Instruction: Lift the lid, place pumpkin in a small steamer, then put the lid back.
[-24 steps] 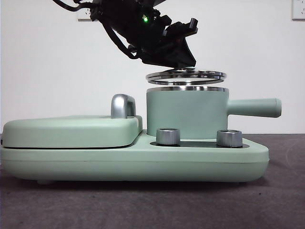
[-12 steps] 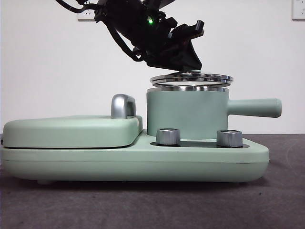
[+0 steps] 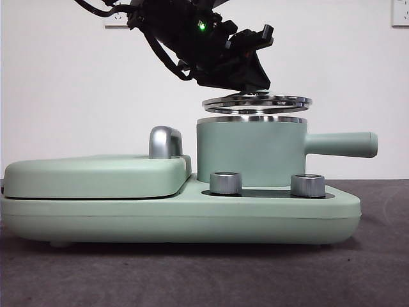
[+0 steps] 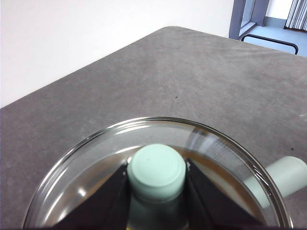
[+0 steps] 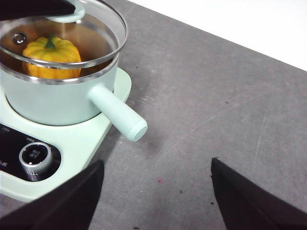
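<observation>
Left gripper (image 4: 157,191) clamps knob of lid (image 3: 257,102), held level just above steamer (image 3: 249,150) for reseating. Pumpkin (image 5: 52,57) already inside. Right gripper (image 5: 156,201) open, waiting right of steamer.

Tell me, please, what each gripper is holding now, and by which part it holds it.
The left gripper holds the lid by its mint-green knob, jaws closed on both sides of it, just above the small steamer. The right gripper is open and holds nothing.
</observation>
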Robot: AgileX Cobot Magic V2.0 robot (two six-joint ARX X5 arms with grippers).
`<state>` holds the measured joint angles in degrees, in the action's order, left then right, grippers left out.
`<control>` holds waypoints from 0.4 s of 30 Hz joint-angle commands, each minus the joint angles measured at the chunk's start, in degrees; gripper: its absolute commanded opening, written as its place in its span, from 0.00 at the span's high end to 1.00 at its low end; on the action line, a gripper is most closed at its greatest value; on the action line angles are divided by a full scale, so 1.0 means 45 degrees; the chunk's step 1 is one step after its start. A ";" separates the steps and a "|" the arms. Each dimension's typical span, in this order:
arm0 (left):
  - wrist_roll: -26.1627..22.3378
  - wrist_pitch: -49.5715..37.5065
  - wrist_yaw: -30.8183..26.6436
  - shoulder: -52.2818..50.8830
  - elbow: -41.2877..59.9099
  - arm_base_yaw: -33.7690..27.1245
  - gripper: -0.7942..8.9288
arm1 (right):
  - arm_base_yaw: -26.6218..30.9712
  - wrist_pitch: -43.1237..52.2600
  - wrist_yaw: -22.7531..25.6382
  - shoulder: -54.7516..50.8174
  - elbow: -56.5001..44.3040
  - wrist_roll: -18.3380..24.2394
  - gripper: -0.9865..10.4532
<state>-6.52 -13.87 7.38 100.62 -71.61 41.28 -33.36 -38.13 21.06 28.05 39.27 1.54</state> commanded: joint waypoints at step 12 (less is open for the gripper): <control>-0.0321 -0.0563 -0.0058 -0.0189 0.0049 -0.0209 0.90 | -0.0092 0.0107 0.0379 0.0063 0.0039 -0.0262 0.61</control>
<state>-6.92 -14.41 7.29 100.55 -70.41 40.16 -33.36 -38.13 22.55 28.05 39.27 1.19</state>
